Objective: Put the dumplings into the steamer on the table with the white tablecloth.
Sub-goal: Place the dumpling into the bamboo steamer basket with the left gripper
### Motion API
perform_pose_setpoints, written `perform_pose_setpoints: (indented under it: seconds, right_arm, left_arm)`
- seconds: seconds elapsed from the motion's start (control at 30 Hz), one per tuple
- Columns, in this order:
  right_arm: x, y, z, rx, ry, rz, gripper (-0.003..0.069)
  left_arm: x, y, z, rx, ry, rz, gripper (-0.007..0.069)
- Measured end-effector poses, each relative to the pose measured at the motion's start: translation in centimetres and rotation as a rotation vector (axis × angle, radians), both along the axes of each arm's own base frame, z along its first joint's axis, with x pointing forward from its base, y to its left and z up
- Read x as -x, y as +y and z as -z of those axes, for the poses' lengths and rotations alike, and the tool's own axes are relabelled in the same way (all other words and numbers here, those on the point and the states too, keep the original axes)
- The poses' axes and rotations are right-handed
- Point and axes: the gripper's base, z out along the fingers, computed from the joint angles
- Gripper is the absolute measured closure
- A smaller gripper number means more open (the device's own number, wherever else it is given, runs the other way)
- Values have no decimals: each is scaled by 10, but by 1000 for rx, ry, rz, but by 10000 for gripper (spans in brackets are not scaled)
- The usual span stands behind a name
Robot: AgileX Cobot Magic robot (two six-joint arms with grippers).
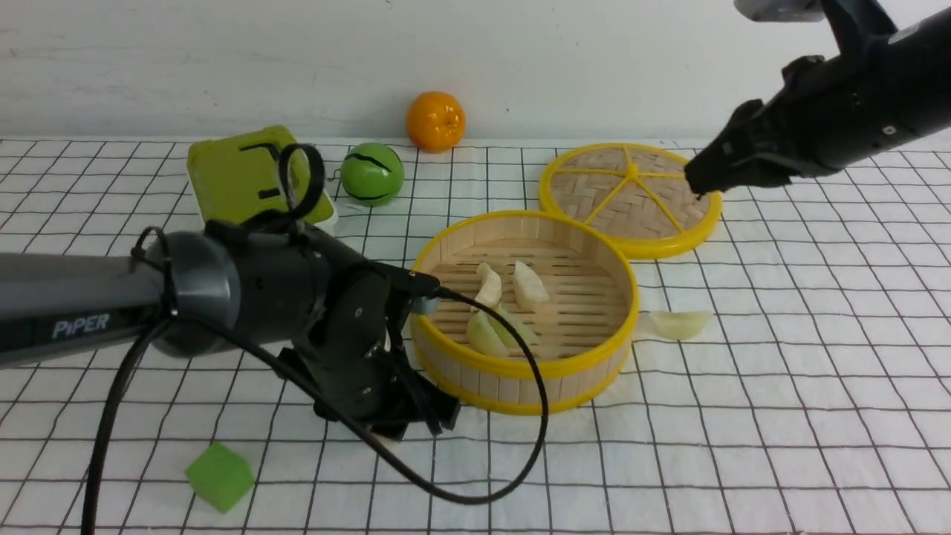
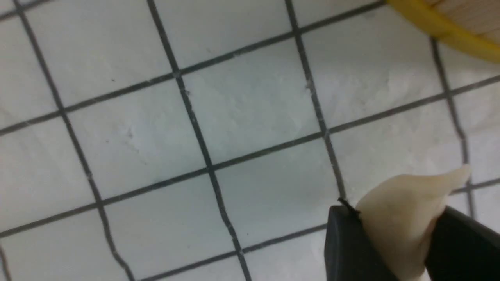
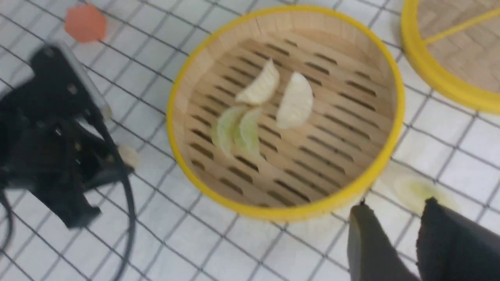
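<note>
The steamer (image 1: 520, 365) stands mid-table on the white gridded tablecloth (image 1: 780, 386). Inside it lie two cream dumplings (image 1: 529, 284) and two pale green ones (image 1: 487, 333). Another pale green dumpling (image 1: 680, 324) lies on the cloth just right of the steamer. Low at the steamer's front left, my left gripper (image 2: 394, 212) is shut on a cream dumpling (image 2: 406, 199); in the front view that gripper (image 1: 420, 420) nearly touches the cloth. My right gripper (image 1: 695, 182) hangs raised above the lid, and the right wrist view shows it (image 3: 394, 208) open and empty, with the loose dumpling (image 3: 414, 189) beyond its tips.
The flat woven lid (image 1: 630, 197) lies behind and right of the steamer. A green cube (image 1: 219, 475) sits front left, and an orange cube (image 3: 85, 22) shows in the right wrist view. At the back are a yellow-green box (image 1: 249, 174), a green ball (image 1: 372, 174) and an orange (image 1: 435, 120).
</note>
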Motion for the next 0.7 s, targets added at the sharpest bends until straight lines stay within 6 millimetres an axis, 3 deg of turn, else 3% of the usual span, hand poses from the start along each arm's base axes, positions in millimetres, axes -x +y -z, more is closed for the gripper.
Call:
perform_pose_setpoints:
  seconds: [0.13, 0.2, 0.37, 0.57, 0.7]
  right_arm:
    - [13, -8, 2, 92, 102, 20, 571]
    - [22, -14, 8, 165, 201, 30, 651]
    - [31, -19, 38, 220, 323, 53, 677]
    - [33, -21, 73, 226, 335, 87, 669]
    - [30, -22, 75, 222, 309, 101, 665]
  left_arm:
    - [0, -4, -38, 42, -7, 22, 380]
    - [-3, -13, -72, 124, -21, 56, 380]
    - [-26, -41, -116, 274, -40, 96, 380]
    - [-76, -75, -106, 321, -8, 72, 380]
    - [-107, -94, -70, 331, 45, -15, 380]
